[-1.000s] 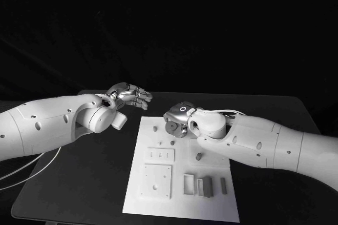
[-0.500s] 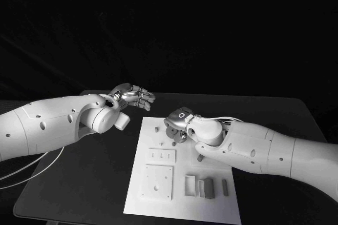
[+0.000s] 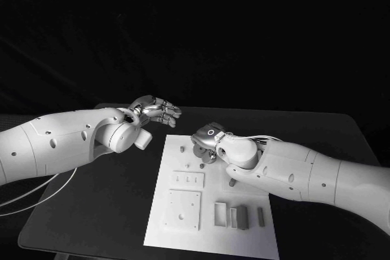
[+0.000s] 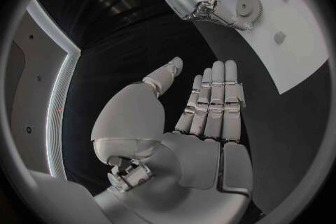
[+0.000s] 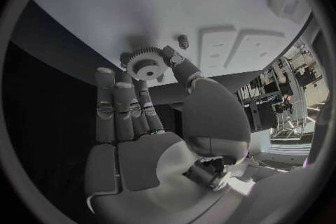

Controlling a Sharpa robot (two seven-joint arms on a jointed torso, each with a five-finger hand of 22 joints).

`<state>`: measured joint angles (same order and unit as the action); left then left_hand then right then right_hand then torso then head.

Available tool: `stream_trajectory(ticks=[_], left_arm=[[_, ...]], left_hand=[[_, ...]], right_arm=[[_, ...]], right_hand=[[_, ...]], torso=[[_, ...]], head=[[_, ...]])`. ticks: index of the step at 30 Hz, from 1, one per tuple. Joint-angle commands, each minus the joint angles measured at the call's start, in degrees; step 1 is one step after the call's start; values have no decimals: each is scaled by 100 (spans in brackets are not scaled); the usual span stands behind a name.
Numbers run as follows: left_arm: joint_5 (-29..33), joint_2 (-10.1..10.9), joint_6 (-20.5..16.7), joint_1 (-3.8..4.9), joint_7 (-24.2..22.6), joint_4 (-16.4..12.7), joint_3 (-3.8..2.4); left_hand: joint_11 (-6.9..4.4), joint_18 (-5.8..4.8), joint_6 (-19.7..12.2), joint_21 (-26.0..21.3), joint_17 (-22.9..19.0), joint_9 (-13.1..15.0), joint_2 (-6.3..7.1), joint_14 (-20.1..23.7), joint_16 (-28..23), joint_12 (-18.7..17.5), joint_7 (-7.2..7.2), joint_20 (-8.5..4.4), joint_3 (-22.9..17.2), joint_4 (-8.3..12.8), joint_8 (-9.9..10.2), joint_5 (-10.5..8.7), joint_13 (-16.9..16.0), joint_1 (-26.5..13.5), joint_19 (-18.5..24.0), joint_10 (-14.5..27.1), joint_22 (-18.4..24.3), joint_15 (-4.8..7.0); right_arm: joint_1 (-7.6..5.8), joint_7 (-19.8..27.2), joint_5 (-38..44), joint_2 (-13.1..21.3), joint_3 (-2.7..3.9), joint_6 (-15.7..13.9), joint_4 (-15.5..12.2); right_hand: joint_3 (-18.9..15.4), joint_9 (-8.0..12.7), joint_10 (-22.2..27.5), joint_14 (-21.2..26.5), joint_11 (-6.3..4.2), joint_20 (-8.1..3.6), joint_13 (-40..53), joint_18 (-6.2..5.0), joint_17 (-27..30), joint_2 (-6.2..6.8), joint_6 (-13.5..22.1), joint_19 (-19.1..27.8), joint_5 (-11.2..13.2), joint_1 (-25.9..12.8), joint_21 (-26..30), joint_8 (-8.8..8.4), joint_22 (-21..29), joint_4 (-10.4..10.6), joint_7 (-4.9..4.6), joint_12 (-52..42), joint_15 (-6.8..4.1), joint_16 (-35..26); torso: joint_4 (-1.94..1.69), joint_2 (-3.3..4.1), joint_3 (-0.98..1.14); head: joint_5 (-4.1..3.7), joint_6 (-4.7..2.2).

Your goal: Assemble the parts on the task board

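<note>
Black table [image 3: 106,209] with the white board [image 3: 211,237] in the middle. Right hand [image 3: 207,142] pinches a gear [image 5: 147,68] just over the board's far end. Left hand [image 3: 154,110] hovers flat-fingered, holding nothing, off the board's corner.

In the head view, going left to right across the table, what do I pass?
Left arm → left hand → gear under the right hand → right arm.

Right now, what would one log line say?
right hand: pinching gear over board | left hand: open, beside board, holding nothing
</note>
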<state>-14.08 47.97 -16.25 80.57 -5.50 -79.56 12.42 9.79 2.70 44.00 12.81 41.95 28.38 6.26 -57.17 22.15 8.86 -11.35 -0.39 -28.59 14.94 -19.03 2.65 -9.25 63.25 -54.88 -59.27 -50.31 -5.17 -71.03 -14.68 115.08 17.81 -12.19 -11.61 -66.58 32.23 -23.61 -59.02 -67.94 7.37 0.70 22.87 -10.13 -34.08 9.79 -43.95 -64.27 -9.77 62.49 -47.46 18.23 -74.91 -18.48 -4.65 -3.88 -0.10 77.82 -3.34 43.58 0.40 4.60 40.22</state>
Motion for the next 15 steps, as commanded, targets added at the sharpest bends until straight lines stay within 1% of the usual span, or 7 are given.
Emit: stream_trajectory(ticks=[1, 8, 15], left_arm=[[-14, -9, 16, 7, -32, -3, -6], [-14, -23, 25, 7, -31, 0, -7], [-15, -36, 21, 7, -29, 9, -7]], left_hand=[[-9, 72, -54, -33, 7, 7, 51, -47, -29, -37, -49, -20, -18, -8, 39, 19, -9, -3, -7, 46, -10, 9], [-9, 72, -54, -34, 10, 8, 52, -48, -33, -39, -49, -20, -18, -9, 40, 19, -10, -4, -7, 46, -11, 9], [-9, 72, -54, -35, 14, 8, 52, -48, -36, -40, -50, -21, -18, -9, 40, 19, -12, -3, -7, 47, -12, 9]], right_arm=[[7, -53, 115, -22, -1, -97, 10], [10, -32, 87, -74, -1, -106, 80], [32, -3, 29, -125, -2, -63, 155]], right_hand=[[555, -7, -722, -8, -144, -44, 13, -487, -5, -135, -576, 18, -14, 167, -21, 14, -103, 507, -551, -31, -34, -20], [555, -2, -723, -11, -146, -45, 10, -487, -5, -118, -572, 14, -13, 167, -20, 9, -101, 504, -553, -27, -36, -23], [558, 2, -721, -13, -147, -47, 7, -487, -4, -107, -567, 13, -13, 168, -18, 5, -99, 502, -555, -24, -37, -26]], torso=[[1, -2, 5], [-2, -1, 2], [-2, 0, 5]], head=[[13, 0], [38, 1], [45, 17]])
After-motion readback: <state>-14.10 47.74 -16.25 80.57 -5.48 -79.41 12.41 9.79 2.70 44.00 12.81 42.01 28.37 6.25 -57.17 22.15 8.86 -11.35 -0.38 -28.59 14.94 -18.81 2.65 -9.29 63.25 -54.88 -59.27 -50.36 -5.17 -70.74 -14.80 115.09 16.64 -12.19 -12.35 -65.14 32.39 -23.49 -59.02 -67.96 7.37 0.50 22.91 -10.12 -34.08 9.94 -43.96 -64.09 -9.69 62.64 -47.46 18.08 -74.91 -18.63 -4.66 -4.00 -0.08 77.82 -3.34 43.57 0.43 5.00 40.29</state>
